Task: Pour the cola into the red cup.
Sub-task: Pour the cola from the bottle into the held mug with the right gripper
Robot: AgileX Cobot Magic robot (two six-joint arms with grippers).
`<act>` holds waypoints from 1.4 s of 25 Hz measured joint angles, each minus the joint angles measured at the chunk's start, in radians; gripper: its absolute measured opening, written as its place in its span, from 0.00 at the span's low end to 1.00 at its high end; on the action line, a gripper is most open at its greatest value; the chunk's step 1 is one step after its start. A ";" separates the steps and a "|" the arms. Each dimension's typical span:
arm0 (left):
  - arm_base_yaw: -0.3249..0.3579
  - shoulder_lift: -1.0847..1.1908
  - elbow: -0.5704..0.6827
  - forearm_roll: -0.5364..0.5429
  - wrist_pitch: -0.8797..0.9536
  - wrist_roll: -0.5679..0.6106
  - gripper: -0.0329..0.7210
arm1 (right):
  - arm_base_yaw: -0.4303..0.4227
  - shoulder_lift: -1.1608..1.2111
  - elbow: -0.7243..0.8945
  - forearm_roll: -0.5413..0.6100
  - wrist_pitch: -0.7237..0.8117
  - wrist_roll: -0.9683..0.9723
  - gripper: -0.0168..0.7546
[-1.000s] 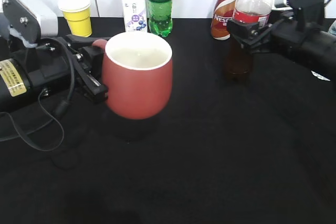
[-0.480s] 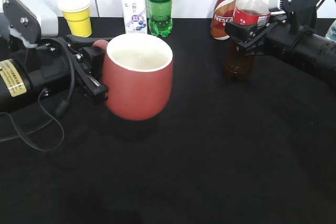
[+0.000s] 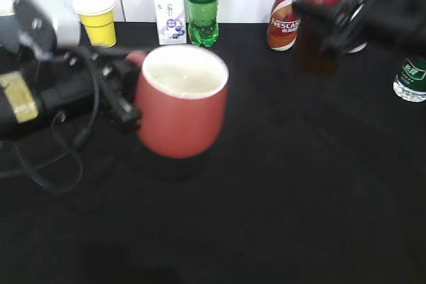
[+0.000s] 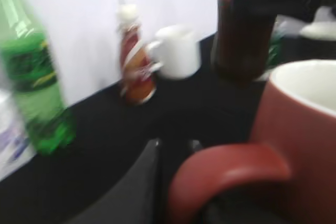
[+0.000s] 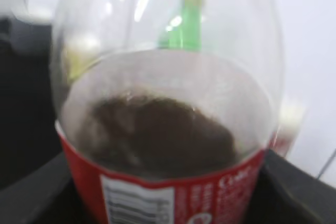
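Note:
The red cup [image 3: 183,108] is held off the black table by its handle in my left gripper [image 3: 126,101], which is shut on it. In the left wrist view the handle [image 4: 226,174] curves beside the jaws [image 4: 176,143]. The cola bottle [image 3: 319,28], dark liquid under a red label, is held above the table at the back right by my right gripper [image 3: 343,11]. It is blurred, and sits beyond the cup's rim in the left wrist view [image 4: 244,40]. The right wrist view shows the bottle [image 5: 163,129] filling the frame between the jaws [image 5: 168,205].
Along the back edge stand a yellow paper cup [image 3: 98,21], a small white bottle [image 3: 170,14], a green soda bottle [image 3: 202,4] and a Nescafe bottle [image 3: 283,18]. A water bottle [image 3: 411,78] stands at the far right. A pale mug [image 4: 178,51] shows behind.
My right gripper has lifted the cola bottle up off the table. My left gripper has shifted the red cup a little to the right.

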 joint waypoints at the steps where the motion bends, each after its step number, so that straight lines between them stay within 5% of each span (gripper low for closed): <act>1: 0.000 0.008 -0.030 0.030 -0.002 -0.025 0.19 | 0.000 -0.044 0.000 -0.038 0.002 -0.016 0.68; 9: -0.177 0.093 -0.241 0.058 0.088 -0.047 0.19 | 0.001 -0.201 0.001 -0.121 0.043 -0.317 0.68; 20: -0.179 0.111 -0.264 -0.057 0.078 -0.051 0.19 | 0.002 -0.201 0.001 -0.122 0.081 -0.860 0.67; 35: -0.179 0.120 -0.264 0.001 0.024 -0.095 0.19 | 0.002 -0.201 0.001 -0.053 0.085 -1.174 0.67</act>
